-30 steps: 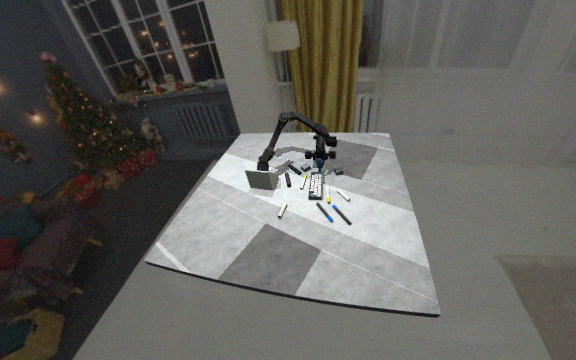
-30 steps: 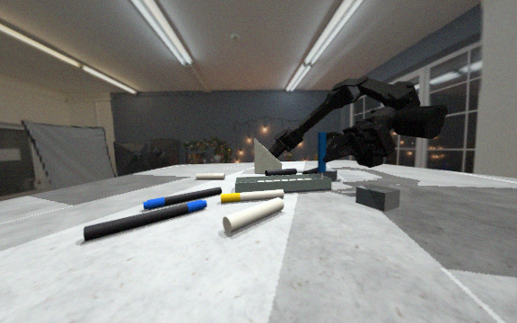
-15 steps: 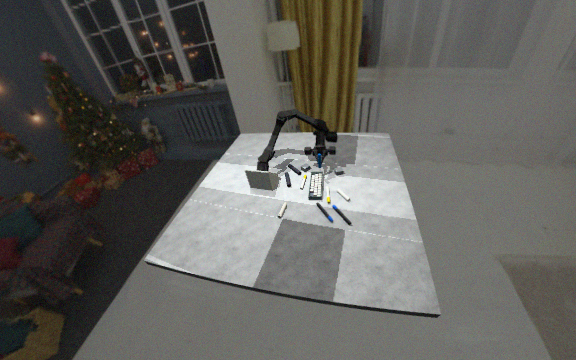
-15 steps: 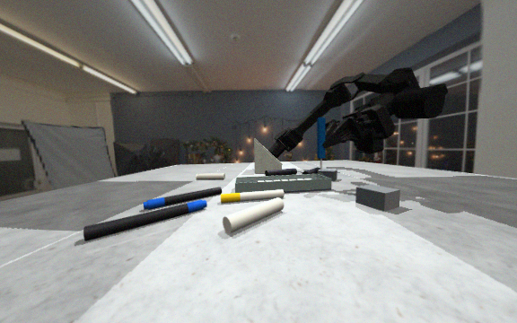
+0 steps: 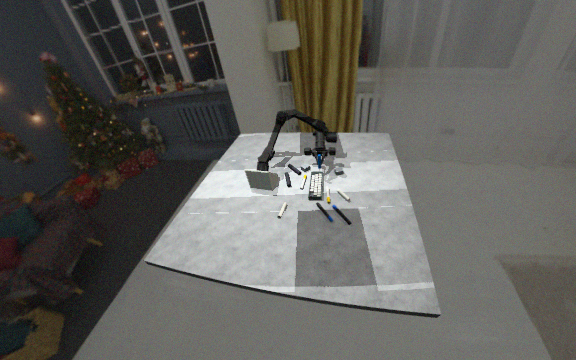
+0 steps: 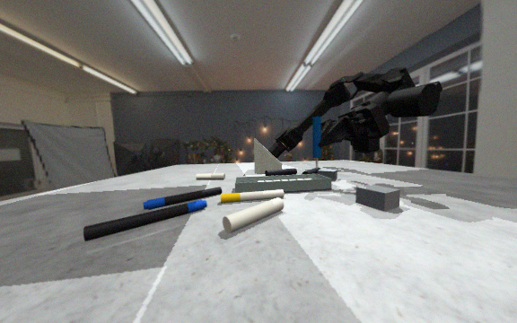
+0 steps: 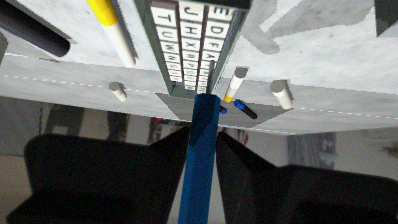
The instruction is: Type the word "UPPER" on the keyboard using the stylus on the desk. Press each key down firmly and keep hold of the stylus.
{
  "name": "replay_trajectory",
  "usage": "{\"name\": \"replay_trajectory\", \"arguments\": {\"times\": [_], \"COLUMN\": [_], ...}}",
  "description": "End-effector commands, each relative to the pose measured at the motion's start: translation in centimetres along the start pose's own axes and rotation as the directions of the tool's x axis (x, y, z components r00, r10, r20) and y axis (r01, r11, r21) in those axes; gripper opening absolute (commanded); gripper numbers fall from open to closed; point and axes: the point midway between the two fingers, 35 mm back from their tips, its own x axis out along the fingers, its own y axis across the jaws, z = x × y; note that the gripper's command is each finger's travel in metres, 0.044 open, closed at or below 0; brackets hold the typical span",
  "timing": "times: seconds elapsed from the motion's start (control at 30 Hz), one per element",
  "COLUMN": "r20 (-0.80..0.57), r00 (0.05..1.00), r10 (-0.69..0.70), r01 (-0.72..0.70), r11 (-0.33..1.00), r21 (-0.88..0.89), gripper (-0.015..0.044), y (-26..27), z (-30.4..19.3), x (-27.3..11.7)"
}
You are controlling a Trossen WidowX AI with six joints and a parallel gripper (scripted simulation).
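Note:
The keyboard [image 5: 316, 185] [image 6: 281, 184] [image 7: 190, 30] is a long dark-green case with white letter keys. The stylus [image 5: 319, 160] [image 6: 317, 136] [image 7: 200, 160] is blue with a thin grey tip and stands upright, tip down. My gripper [image 7: 203, 136] is shut on the stylus. In the exterior view the tip is a little above the keyboard's top, near the end closest to the arm. In the wrist view the tip overlaps the key column with E, D, F and A. The exact key below it cannot be told, and the stylus body hides the far keys' surroundings.
A dark grey block [image 5: 339, 171] [image 6: 377, 197] lies beside the keyboard. White-and-yellow markers [image 5: 328, 196] [image 5: 303, 182] flank it. A white marker [image 5: 344, 195] [image 6: 254, 215] and two black-and-blue markers [image 5: 324, 212] [image 5: 341, 214] lie farther out. A pale wedge [image 5: 262, 180] [image 6: 265, 159] stands near the arm's base.

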Motion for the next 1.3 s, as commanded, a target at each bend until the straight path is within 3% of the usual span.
{"name": "replay_trajectory", "arguments": {"times": [0.0, 0.37, 0.83, 0.93, 1.27], "r20": [-0.001, -0.005, -0.004, -0.004, -0.003], "r00": [1.0, 1.0, 1.0, 1.0, 1.0], "r10": [0.004, 0.003, 0.003, 0.003, 0.003], "r01": [-0.004, -0.003, -0.003, -0.003, -0.003], "r11": [1.0, 1.0, 1.0, 1.0, 1.0], "r21": [-0.001, -0.004, -0.004, -0.004, -0.004], "gripper": [0.0, 0.0, 0.0, 0.0079, 0.0081], "y": [0.6, 2.0, 2.0, 2.0, 2.0], "z": [-1.1, -3.3, -1.6, -1.4, -1.1], "x": [1.4, 4.6, 5.5, 5.7, 5.9]}}
